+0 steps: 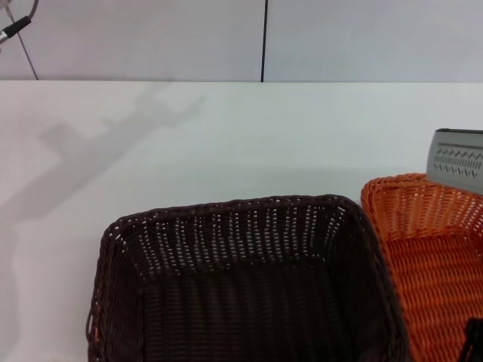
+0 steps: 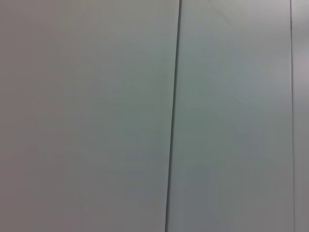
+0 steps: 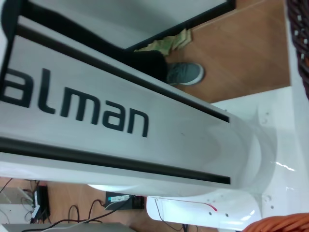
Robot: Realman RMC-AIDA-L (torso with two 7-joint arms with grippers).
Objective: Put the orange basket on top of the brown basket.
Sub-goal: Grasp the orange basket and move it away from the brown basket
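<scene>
Orange basket (image 1: pixel 434 264): on the table (image 1: pixel 249 143) at 4 o'clock in my head view, touching the brown one's side, cut off by the frame.
Brown basket (image 1: pixel 241 286): at 6 o'clock, open and upright.
Handling: I judge the orange one light, stiff and springy; I'd grab its braided rim, where the weave gives purchase.
Room: open white table from 9 to 1 o'clock; a grey box (image 1: pixel 456 154) crowds 3 o'clock.
Grippers: neither shows, so I cannot tell their opening.

White matte tabletop (image 1: pixel 249 143) fills the middle of the frame. Dark brown rectangular woven basket (image 1: pixel 241 294) at lower centre; bright orange woven basket (image 1: pixel 434 256) touching it, lower right.
</scene>
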